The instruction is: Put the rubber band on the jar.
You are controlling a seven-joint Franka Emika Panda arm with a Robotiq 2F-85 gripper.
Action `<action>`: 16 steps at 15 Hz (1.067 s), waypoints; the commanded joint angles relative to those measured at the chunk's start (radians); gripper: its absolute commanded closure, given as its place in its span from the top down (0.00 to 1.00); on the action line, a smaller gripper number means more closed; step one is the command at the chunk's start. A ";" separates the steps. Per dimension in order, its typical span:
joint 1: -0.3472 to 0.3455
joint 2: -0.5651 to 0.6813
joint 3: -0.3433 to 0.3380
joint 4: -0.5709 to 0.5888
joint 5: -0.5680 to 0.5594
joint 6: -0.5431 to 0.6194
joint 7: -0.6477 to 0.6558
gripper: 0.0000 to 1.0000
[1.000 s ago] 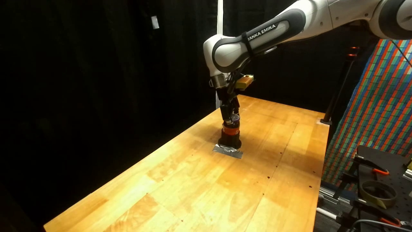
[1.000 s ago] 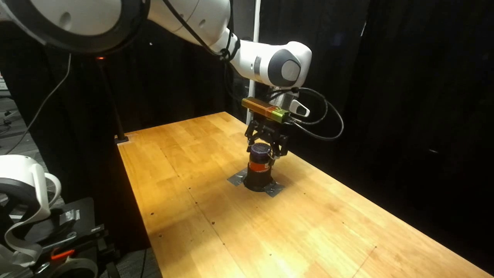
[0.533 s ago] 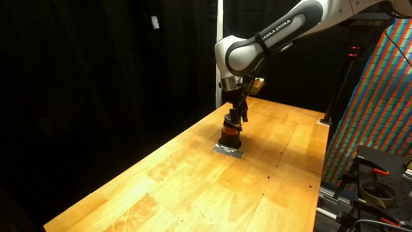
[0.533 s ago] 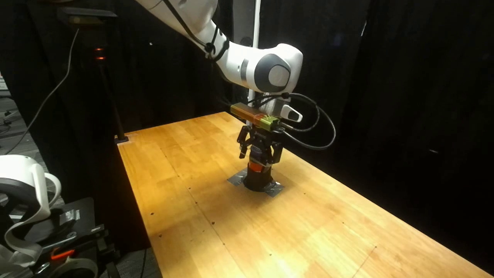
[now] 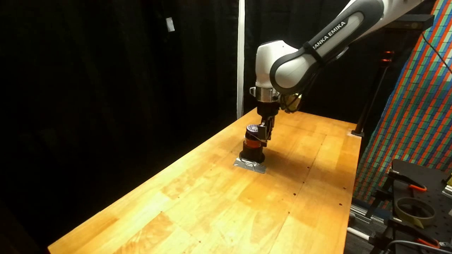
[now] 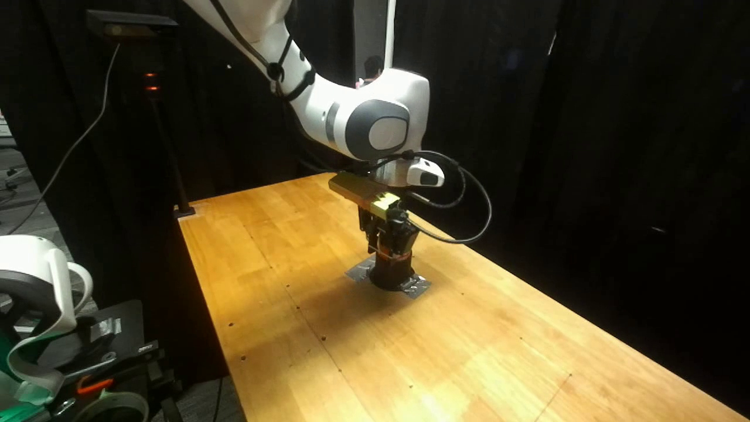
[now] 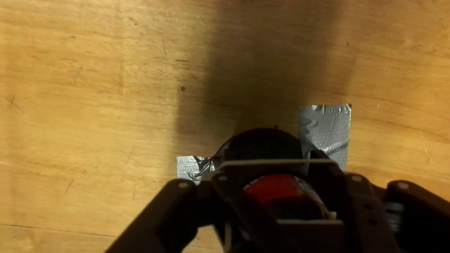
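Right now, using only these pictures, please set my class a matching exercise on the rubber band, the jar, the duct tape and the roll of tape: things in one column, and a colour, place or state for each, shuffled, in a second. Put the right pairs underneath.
Column one
1. Rubber band
2. Jar
3. Duct tape
4. Roll of tape

Column two
A. On a black perforated platform
B. Dark, with an orange-red stripe
C. Silver, lying on the wooden table
D. Pale, stretched across the gripper

Right pairs: 1-D, 2-B, 3-C, 4-A
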 commanded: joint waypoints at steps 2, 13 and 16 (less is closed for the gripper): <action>-0.012 -0.130 0.003 -0.253 -0.018 0.277 0.033 0.18; -0.011 -0.166 -0.024 -0.581 -0.039 1.005 0.004 0.19; -0.011 -0.139 -0.025 -0.650 -0.027 1.243 -0.012 0.18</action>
